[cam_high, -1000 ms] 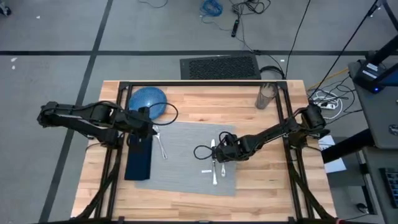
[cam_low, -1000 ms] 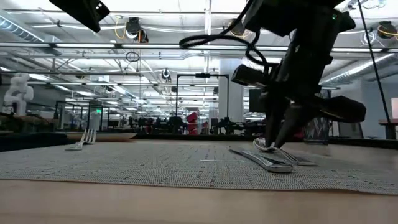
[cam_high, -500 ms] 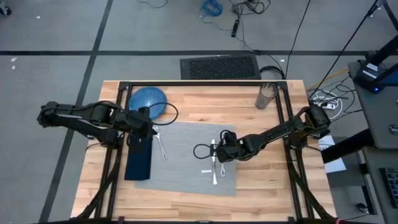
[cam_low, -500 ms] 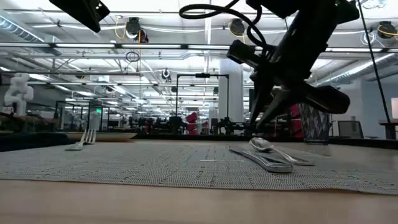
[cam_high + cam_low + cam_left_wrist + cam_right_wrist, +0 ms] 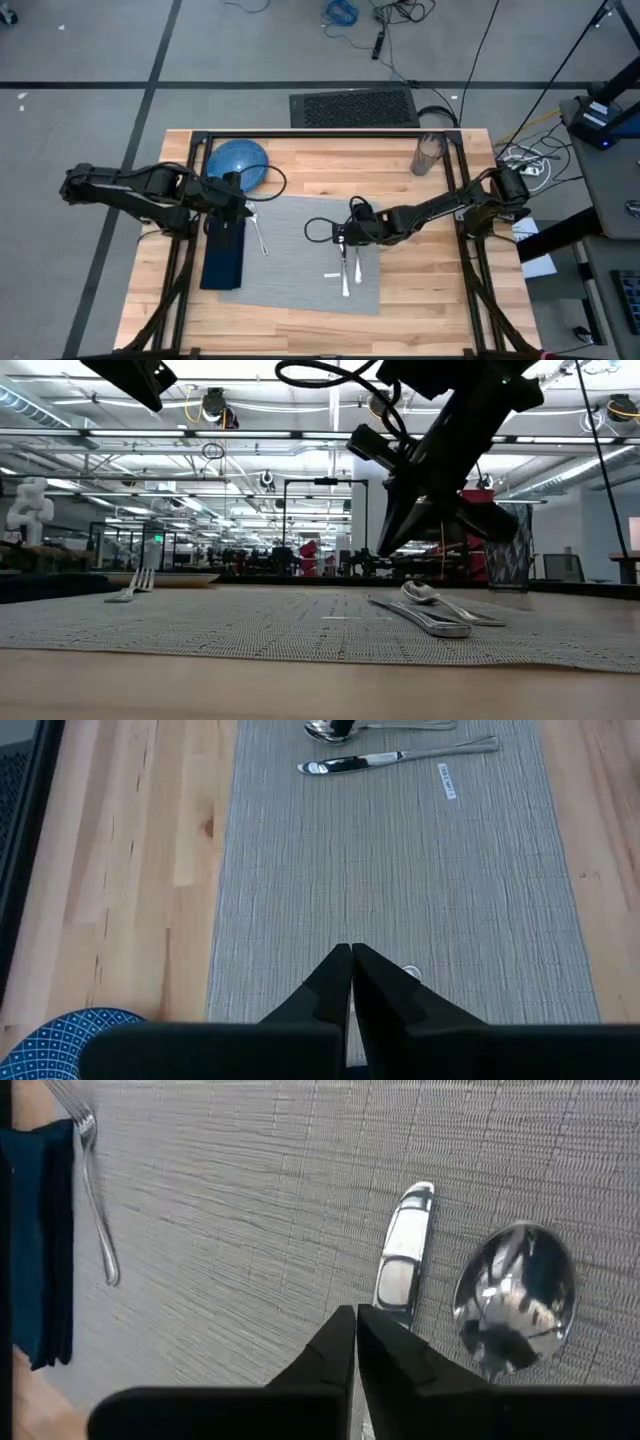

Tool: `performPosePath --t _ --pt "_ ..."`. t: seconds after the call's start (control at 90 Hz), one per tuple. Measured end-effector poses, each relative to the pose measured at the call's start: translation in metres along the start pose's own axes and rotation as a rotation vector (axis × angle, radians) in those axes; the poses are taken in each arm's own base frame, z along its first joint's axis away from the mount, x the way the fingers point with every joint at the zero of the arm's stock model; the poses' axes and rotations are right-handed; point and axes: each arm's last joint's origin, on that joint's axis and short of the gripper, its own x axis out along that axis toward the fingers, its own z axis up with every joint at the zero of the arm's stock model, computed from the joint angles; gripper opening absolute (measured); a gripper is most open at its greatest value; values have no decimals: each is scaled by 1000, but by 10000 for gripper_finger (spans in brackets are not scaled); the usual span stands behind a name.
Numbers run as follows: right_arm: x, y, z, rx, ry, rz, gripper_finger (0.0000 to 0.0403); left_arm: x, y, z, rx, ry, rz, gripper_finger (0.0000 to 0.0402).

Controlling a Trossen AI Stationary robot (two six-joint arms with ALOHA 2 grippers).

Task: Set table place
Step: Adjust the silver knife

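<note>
The grey placemat (image 5: pixel 300 255) lies flat on the wooden table (image 5: pixel 420 290). A knife (image 5: pixel 403 1262) and a spoon (image 5: pixel 514 1296) lie side by side on the mat's right part, also seen in the low view as the knife (image 5: pixel 422 619) and the spoon (image 5: pixel 432 595). A fork (image 5: pixel 259 234) lies on the mat's left part beside a navy napkin (image 5: pixel 223 252). My right gripper (image 5: pixel 345 235) hangs shut above the mat, just beyond the knife and spoon and clear of them (image 5: pixel 398 540). My left gripper (image 5: pixel 243 207) is shut over the mat's far left corner, near the fork's tines.
A blue dish (image 5: pixel 238 162) sits at the far left of the table, behind my left gripper. A clear glass (image 5: pixel 428 153) stands at the far right. A small white tag (image 5: pixel 447 782) lies on the mat near the knife. Black frame rails (image 5: pixel 330 133) border the tabletop.
My right gripper has risen off the spoon's bowl and moved toward the table's far left, away from the knife and spoon. The spoon and knife stay lying on the mat.
</note>
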Motion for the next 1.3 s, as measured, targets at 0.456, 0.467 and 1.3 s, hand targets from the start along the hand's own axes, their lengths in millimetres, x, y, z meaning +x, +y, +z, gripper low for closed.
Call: performPosePath --t 0.456,0.467,1.3 --pt "27 -3 10 -39 71 -13 0 0 0 0 1 0 0 0" --pt "27 -3 10 -39 70 -12 0 0 0 0 1 0 0 0" --pt "39 -9 24 -81 132 -40 0 0 0 0 1 0 1 0"
